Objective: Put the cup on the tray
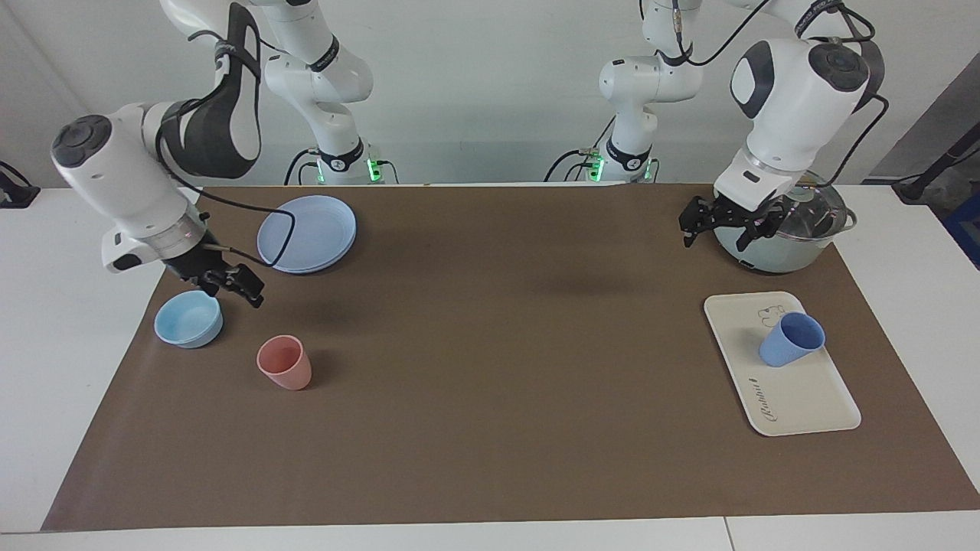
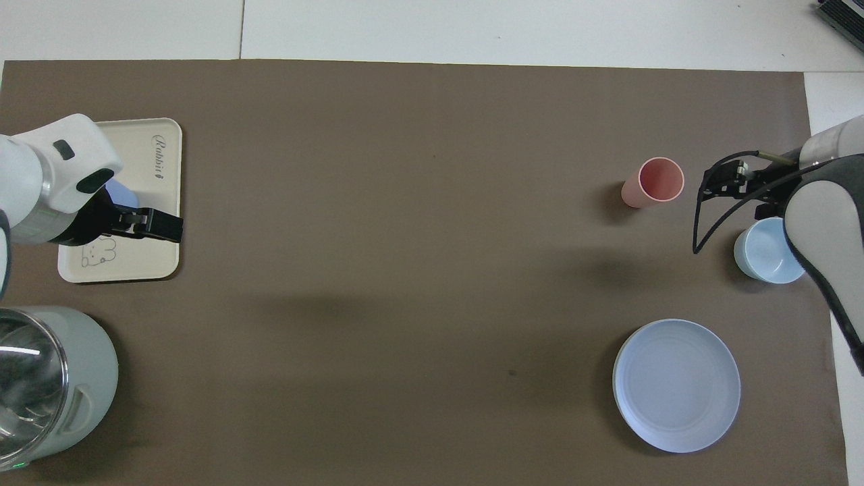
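The periwinkle cup [image 1: 792,339] stands upright on the cream tray [image 1: 804,402], at the tray's end nearer the robots, beside the bear drawing. From overhead only a sliver of the cup [image 2: 123,196] shows past the left arm's wrist, with the tray [image 2: 158,175] under it. My left gripper [image 1: 714,231] [image 2: 165,226] hangs open and empty in the air beside the tray, well clear of the cup. My right gripper [image 1: 239,287] [image 2: 725,185] is raised over the mat near the bowl, open and holding nothing.
A pale-green pot with a glass lid [image 1: 781,229] [image 2: 40,385] stands nearer the robots than the tray. At the right arm's end are a salmon-pink tumbler [image 1: 285,362] [image 2: 652,182], a light-blue bowl [image 1: 188,319] [image 2: 769,251] and a round blue plate [image 1: 308,232] [image 2: 676,385].
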### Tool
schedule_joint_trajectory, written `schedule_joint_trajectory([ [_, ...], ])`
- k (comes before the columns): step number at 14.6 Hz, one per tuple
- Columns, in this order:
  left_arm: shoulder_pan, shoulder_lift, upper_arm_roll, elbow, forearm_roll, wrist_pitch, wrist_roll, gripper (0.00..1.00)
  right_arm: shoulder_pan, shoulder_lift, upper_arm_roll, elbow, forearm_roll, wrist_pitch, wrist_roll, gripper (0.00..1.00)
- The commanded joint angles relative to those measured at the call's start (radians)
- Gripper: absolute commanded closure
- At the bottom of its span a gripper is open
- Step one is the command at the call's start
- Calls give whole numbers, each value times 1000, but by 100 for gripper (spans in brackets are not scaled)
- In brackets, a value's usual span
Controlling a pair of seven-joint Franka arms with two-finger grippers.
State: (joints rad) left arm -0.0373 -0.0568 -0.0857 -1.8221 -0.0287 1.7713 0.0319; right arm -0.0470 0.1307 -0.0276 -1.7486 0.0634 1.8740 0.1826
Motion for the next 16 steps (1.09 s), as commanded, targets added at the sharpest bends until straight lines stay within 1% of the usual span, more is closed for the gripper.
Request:
schedule_joint_trajectory([
  [1,-9,-51,6,18,23,-67,-40,0,22,-71,5,-8,-39,-44,-26,1],
  [2,-1,-51,9,56,23,-103,-32,0,22,-89,6,-3,-40,-48,-28,1],
  [4,4,-35,12,128,23,-156,-7,0,22,-109,6,41,-40,-96,-29,1],
  [5,4,-34,12,135,23,-154,-7,0,22,-109,6,75,-42,-130,-29,1],
  [7,4,-32,12,141,27,-176,-6,0,19,-91,8,174,-82,-188,-31,1],
  [8,5,-29,14,155,32,-194,-3,0,22,-91,8,201,-83,-197,-32,1],
  [10,5,-6,17,193,67,-242,37,0,21,-101,9,205,-86,-231,-32,1],
  [11,8,18,20,219,67,-253,40,0,19,-103,8,207,-86,-243,-32,1],
  [13,7,109,18,347,79,-315,45,0,21,-106,8,205,-86,-285,-32,1],
  [14,8,107,17,340,73,-309,52,0,22,-109,8,205,-86,-300,-32,1],
  [15,-1,95,17,305,75,-277,74,0,22,-109,9,204,-83,-302,-32,1],
  [16,8,71,17,250,66,-215,78,0,21,-112,9,199,-76,-302,-32,1],
])
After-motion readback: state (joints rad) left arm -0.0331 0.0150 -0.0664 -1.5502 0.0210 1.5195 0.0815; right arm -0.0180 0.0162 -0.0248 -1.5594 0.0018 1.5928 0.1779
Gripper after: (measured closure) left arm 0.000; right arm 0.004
